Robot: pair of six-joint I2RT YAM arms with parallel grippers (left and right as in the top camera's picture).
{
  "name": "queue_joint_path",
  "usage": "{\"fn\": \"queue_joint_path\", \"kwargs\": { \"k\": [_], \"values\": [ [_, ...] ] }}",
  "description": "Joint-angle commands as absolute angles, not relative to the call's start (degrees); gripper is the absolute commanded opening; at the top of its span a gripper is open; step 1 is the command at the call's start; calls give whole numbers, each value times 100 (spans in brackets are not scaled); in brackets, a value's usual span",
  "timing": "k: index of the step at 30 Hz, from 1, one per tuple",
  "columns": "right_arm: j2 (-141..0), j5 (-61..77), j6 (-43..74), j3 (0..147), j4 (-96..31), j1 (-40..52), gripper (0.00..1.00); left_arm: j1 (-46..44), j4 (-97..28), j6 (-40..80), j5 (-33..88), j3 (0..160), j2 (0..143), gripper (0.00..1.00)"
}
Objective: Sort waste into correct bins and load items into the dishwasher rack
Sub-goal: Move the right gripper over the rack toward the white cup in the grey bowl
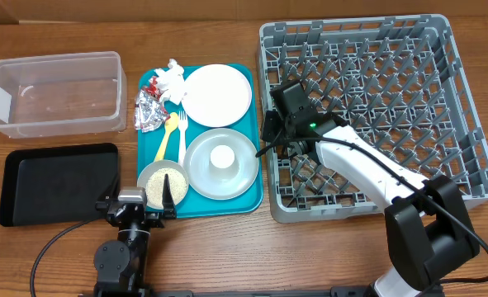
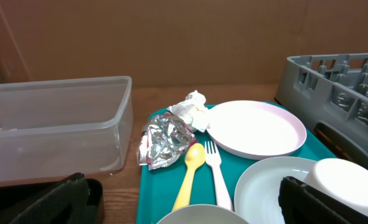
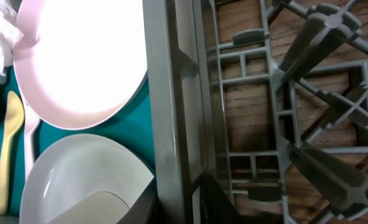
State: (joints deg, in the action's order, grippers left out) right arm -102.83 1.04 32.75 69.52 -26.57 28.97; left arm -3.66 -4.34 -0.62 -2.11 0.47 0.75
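While my left end effector [image 1: 141, 203] hangs open and the right end effector [image 1: 270, 136] is closed, loading looks unstarted, so I should next grip the white plate [image 1: 217, 92] by its rim.

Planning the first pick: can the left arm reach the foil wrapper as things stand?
Probably yes: the foil wrapper lies uncovered at the left edge of the teal tray, ahead of the open left tool.

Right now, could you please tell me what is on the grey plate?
A small white cup sits near the middle of the plate; the patch beneath the cup is covered.
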Motion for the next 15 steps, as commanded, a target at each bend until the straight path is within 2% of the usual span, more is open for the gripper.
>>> {"fn": "queue_joint_path", "kwargs": {
  "k": [1,2,3,5,7,12,15],
  "values": [
    [-10200,156,3800,7085,-2449,2834,4,-349,-423,-113,-185,27,32,100],
    [-10200,156,3800,7085,-2451,2834,6,-349,-423,-113,-185,27,32,100],
    [-10200,161,3798,7085,-2458,2851,32,-349,-421,-113,-185,27,32,100],
    [-10191,217,3798,7091,-2475,2880,38,-349,-423,-113,-185,27,32,100],
    [-10138,217,3791,7098,-2462,2967,52,-349,-423,-115,-185,27,32,100],
    [-9791,224,3736,7102,-2469,3048,57,-349,-423,-113,-185,27,32,100],
    [-9413,508,3070,7102,-2469,3118,57,-349,-421,-113,-185,27,32,100]
  ]
}}
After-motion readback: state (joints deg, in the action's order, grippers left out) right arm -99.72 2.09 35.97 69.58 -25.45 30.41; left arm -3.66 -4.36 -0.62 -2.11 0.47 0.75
